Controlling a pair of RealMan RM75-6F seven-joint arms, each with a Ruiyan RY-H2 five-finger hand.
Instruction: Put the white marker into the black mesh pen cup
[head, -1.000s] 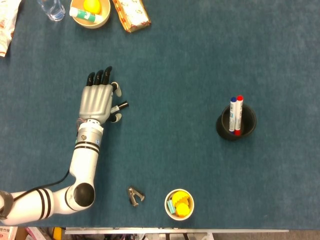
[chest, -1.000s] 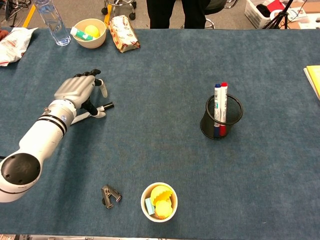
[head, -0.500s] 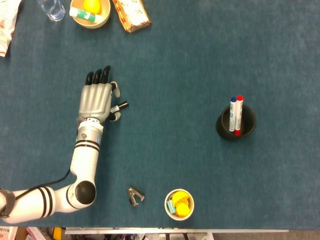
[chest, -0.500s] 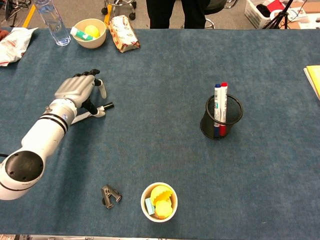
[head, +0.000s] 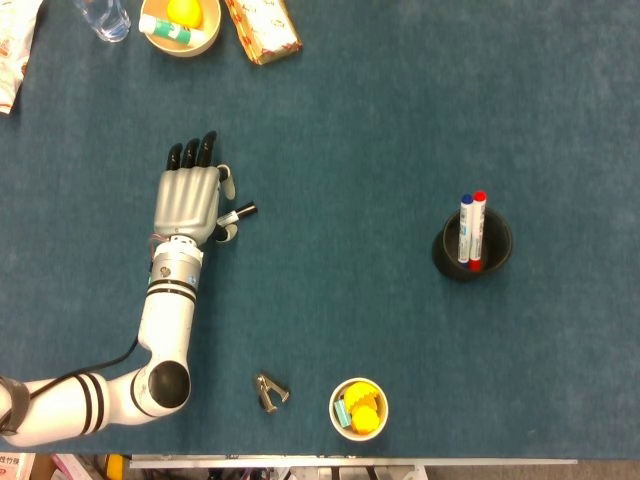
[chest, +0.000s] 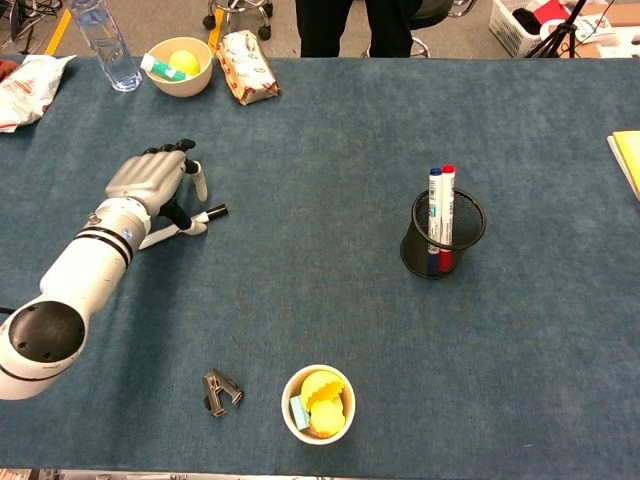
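The counter (head: 380, 130) is covered in dark blue cloth and carries all items noted. The left arm (head: 165, 330) reaches in from the lower left, white with black bands, ending in the left hand (head: 188, 200), which lies palm down over the cloth with its dark-tipped fingers (head: 192, 152) extended roughly straight away from the robot. The white marker (chest: 190, 222) lies beneath this hand on the thumb side, its black cap end protruding to the right; the chest view shows it flat on the cloth, the thumb close against it, but whether the hand is actually gripping it cannot be determined. The right hand appears in neither view. The black mesh pen cup (chest: 443, 235) stands upright, well apart to the right, containing a blue-capped marker (chest: 435, 215) and a red-capped marker (chest: 447, 212) side by side. Along the far edge sit a clear bottle (chest: 105, 42), a bowl (chest: 180, 65) holding a yellow ball, and a wrapped snack packet (chest: 246, 65). Near the front edge stand a small cup of yellow items (chest: 318, 403) and, just to its left, a staple remover (chest: 221, 391).
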